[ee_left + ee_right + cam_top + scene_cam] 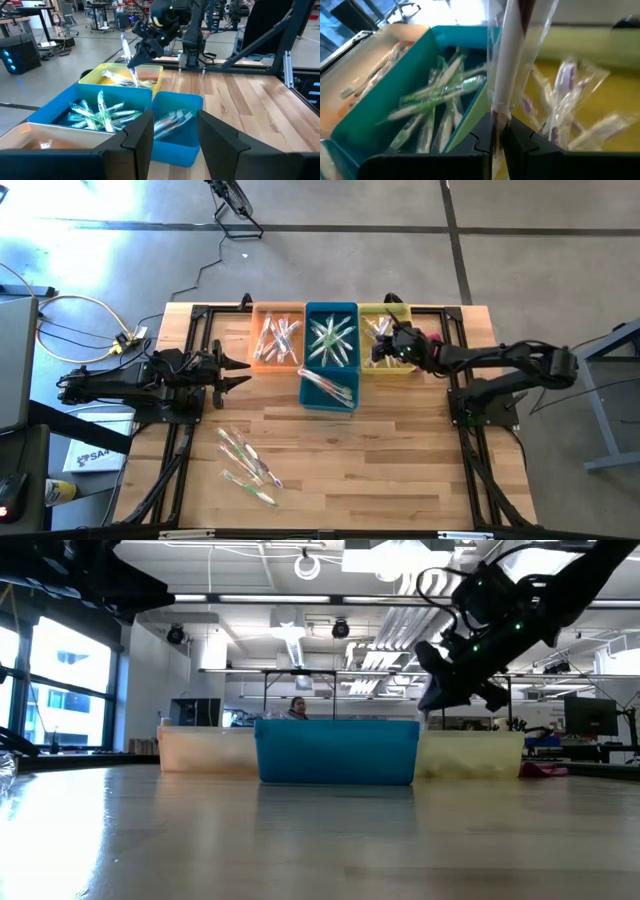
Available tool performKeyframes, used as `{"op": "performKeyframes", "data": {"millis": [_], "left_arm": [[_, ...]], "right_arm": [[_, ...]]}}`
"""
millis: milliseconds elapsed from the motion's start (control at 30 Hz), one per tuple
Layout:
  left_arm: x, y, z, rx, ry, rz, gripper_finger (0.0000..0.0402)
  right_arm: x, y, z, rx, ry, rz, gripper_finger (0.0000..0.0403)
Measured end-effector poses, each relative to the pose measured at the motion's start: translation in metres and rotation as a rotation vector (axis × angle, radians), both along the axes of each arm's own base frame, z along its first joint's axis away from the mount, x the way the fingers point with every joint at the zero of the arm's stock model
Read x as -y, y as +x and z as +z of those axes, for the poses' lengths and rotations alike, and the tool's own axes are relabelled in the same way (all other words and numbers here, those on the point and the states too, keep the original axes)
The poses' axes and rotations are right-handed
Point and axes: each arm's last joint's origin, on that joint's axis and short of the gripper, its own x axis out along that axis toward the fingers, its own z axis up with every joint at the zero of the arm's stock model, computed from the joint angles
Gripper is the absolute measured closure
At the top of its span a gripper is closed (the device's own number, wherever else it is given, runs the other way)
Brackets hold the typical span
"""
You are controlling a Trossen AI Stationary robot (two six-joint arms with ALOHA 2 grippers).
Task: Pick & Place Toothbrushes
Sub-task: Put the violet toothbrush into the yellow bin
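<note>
Currently four bins at the far edge of the desk [400, 460]: orange bin [278, 338] with pink/white wrapped toothbrushes, tall blue bin [332, 335] with green ones, yellow bin [386, 340] with purple/white ones, and a smaller blue bin [328, 390] in front holding a few more. Loose toothbrushes [247, 465] lie on the desk's near left part, well apart from the bins.

Right gripper [385, 345] hovers over the yellow bin, fingers pinched shut on one wrapped toothbrush [507, 65]. Right wrist view shows the wrapper clamped at its lower end, brush standing up between the blue and yellow bins. Left wrist view shows the same brush held upright in that gripper above the yellow bin.

Left gripper [245, 370] waits at the desk's left side just beside the orange bin, fingers apart, nothing between them.

Low view shows only the bin walls side by side, contents hidden; the loose brushes are cut off there except a wrapper glint at the left edge. Handle colour of the held brush is hard to make out.
</note>
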Motion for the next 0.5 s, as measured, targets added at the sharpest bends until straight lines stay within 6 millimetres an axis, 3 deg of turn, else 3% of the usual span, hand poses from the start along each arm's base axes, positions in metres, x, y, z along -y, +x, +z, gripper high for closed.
{"op": "performKeyframes", "data": {"millis": [300,500], "left_arm": [[0.000,0.000,-0.001,-0.009,0.001,0.000,0.0258],[0.000,0.000,-0.001,-0.011,0.001,0.000,0.0258]], "right_arm": [[0.010,0.000,-0.014,-0.029,0.064,-0.015,0.0386],[0.011,-0.001,-0.014,-0.025,0.067,-0.023,0.0354]]}}
